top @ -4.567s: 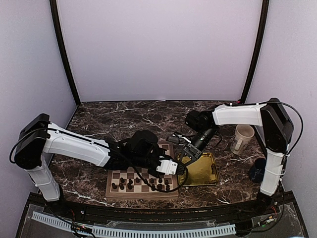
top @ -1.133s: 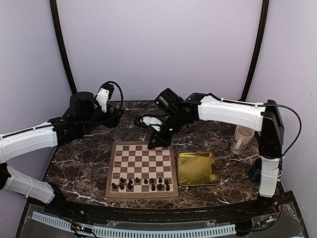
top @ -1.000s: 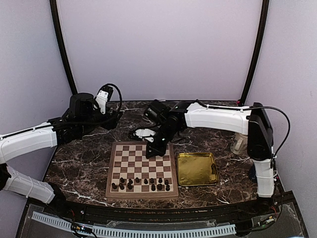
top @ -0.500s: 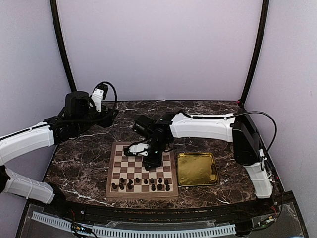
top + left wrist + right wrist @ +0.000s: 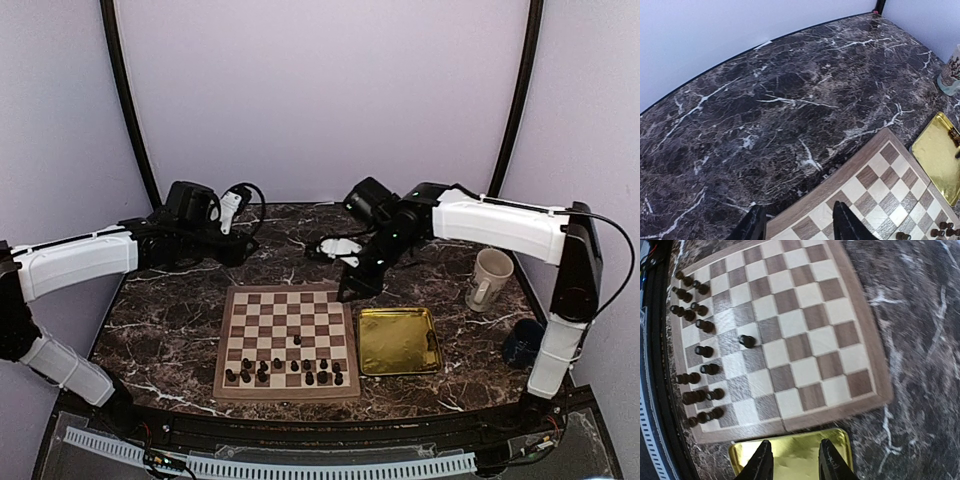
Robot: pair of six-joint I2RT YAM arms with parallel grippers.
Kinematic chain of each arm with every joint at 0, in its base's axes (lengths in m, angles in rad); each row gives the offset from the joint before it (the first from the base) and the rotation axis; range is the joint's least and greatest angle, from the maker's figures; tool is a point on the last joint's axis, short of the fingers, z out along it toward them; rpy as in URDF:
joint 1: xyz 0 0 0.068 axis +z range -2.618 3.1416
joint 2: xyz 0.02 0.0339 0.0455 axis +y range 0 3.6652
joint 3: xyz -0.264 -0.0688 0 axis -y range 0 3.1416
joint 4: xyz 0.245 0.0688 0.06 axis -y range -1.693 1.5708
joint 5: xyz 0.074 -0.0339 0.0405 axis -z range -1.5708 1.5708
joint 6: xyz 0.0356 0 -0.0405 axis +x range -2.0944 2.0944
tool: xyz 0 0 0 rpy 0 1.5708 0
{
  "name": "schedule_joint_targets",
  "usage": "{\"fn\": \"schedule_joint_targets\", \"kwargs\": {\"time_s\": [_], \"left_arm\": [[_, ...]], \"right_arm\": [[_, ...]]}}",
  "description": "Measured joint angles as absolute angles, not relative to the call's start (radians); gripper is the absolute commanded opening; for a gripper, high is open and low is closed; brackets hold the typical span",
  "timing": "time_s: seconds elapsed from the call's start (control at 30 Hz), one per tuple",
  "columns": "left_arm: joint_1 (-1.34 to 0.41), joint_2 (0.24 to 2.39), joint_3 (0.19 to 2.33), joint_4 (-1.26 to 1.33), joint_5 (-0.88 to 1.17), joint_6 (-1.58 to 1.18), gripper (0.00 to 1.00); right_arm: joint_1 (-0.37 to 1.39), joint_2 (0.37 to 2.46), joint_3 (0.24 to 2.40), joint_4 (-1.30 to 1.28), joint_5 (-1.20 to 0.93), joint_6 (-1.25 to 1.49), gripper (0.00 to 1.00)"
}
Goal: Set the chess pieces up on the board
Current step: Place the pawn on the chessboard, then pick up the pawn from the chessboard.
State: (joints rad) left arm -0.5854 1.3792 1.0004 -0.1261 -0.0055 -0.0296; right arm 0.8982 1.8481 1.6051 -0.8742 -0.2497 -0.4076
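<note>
Gold tray (image 5: 398,340), white mug (image 5: 488,279) and dark cup (image 5: 519,343) sit on the marble table (image 5: 180,310).

- Left arm (image 5: 78,262): long white shell links were joined by black joint housings.
- Right arm (image 5: 497,222): same white shells and black joints were noted.
- A thin black cable (image 5: 252,189) looped at the left wrist.
- Left fingers (image 5: 846,226) were black and tapered.

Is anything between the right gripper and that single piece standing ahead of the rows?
Nothing visible. Only bare squares of the board lie between the right gripper and the lone piece; the other pieces stand beyond it, at the near edge.
</note>
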Motion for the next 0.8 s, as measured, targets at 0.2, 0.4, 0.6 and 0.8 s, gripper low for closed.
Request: {"fn": "schedule_joint_targets", "kwargs": {"time_s": [0.2,0.4,0.6,0.8], "left_arm": [[-0.591,1.513,1.172,-0.278,0.168,-0.025,0.4],[-0.69,1.627,1.306,-0.464,0.221,0.003,0.43],[-0.785,1.726,1.43,-0.631,0.219,0.029,0.43],[-0.829,1.794,1.491,-0.741,0.172,0.047,0.48]], "right_arm": [[0.666,1.687,1.418,-0.763,-0.303,-0.4,0.32],[0.443,1.538,1.166,-0.58,-0.432,-0.351,0.33],[0.372,1.475,1.072,-0.489,-0.494,-0.33,0.33],[0.371,1.415,1.031,-0.432,-0.522,-0.326,0.34]]}}
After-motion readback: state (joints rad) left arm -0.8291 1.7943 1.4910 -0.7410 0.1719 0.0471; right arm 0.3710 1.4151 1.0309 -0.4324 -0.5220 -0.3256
